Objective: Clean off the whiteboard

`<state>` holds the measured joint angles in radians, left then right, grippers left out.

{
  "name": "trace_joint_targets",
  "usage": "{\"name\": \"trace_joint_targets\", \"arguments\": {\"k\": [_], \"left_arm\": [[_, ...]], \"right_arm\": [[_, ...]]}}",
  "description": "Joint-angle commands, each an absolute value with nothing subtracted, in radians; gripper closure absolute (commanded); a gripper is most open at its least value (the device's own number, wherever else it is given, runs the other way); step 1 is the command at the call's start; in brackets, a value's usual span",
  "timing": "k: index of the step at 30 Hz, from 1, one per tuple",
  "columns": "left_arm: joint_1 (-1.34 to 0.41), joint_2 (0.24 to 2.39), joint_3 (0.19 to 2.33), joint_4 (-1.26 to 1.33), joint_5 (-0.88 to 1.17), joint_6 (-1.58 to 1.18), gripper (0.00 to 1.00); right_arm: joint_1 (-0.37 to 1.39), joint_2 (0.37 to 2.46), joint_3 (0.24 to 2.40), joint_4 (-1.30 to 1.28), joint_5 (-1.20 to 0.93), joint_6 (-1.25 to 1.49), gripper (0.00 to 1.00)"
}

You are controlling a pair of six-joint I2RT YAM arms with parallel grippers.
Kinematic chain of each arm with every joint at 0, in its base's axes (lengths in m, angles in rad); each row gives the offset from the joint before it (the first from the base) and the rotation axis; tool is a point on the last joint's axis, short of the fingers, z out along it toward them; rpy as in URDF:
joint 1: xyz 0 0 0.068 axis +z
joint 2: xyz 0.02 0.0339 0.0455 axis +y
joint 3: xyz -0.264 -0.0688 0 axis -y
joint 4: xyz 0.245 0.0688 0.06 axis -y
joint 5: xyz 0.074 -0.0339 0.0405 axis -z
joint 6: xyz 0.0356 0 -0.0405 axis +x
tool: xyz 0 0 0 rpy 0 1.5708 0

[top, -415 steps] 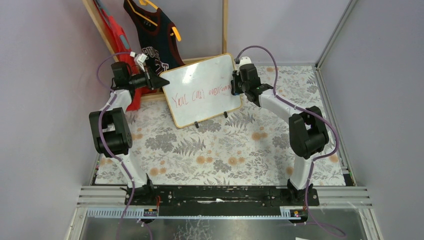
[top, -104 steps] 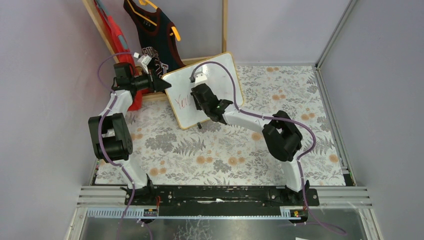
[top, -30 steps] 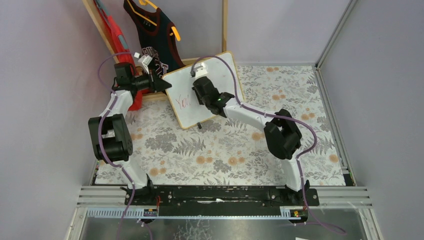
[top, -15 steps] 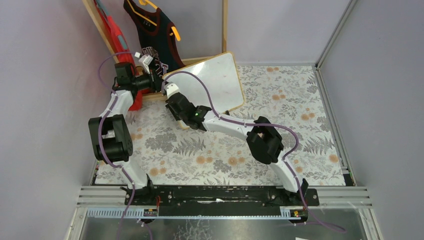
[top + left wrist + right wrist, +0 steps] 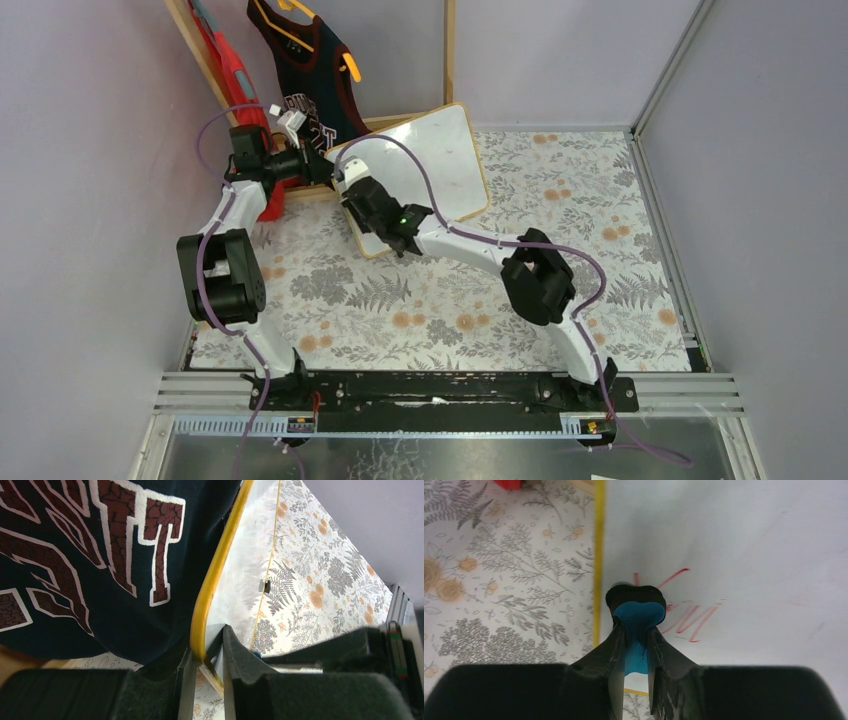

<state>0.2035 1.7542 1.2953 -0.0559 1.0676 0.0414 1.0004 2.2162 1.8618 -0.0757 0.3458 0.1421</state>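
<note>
Far on the left I see a red cloth [image 5: 235,75] hanging on a wooden rack [image 5: 448,50]. Next to it my left gripper [image 5: 318,165] [image 5: 205,662] is pinched tight on the top left corner of the whiteboard [image 5: 435,160]. In the left wrist view its two black fingers [image 5: 182,675] squeeze the thin yellow wood rim [image 5: 215,575] from both sides.

Just behind that corner hangs a dark shirt [image 5: 305,60] [image 5: 100,555] with big cracked dark-red letters edged in white.

The whiteboard stands tilted at the back of the table, in front of the shirt. It is smooth and shiny with round corners. One small black foot [image 5: 266,586] shows at its bottom rim.

My right gripper [image 5: 368,200] [image 5: 636,630] reaches over the board's left part. Its fingers are almost closed and hold a blue eraser [image 5: 636,617]. The eraser's black tip presses on the white face, just beside the left rim. A few red marks [image 5: 689,617] lie right next to the tip.

Under it all is a table cloth [image 5: 450,300] [image 5: 499,580] with grey ferns and orange flowers.
</note>
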Motion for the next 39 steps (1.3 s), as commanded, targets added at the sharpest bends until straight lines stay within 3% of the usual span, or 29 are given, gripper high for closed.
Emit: {"name": "trace_joint_targets", "arguments": {"k": [1,14,31,39], "left_arm": [[0.197,1.752,1.251,-0.127,0.948,0.182,1.00],[0.198,1.754,1.260,-0.131,0.946,0.178,1.00],[0.196,1.761,1.262,-0.132,0.948,0.172,1.00],[0.196,1.760,1.257,-0.132,0.949,0.173,1.00]], "right_arm": [[0.890,2.155,1.833,-0.034,0.425,0.110,1.00],[0.811,2.088,1.785,-0.025,0.408,0.124,1.00],[0.986,2.234,2.009,-0.097,0.374,0.147,1.00],[0.989,2.233,1.994,-0.092,0.375,0.150,1.00]]}}
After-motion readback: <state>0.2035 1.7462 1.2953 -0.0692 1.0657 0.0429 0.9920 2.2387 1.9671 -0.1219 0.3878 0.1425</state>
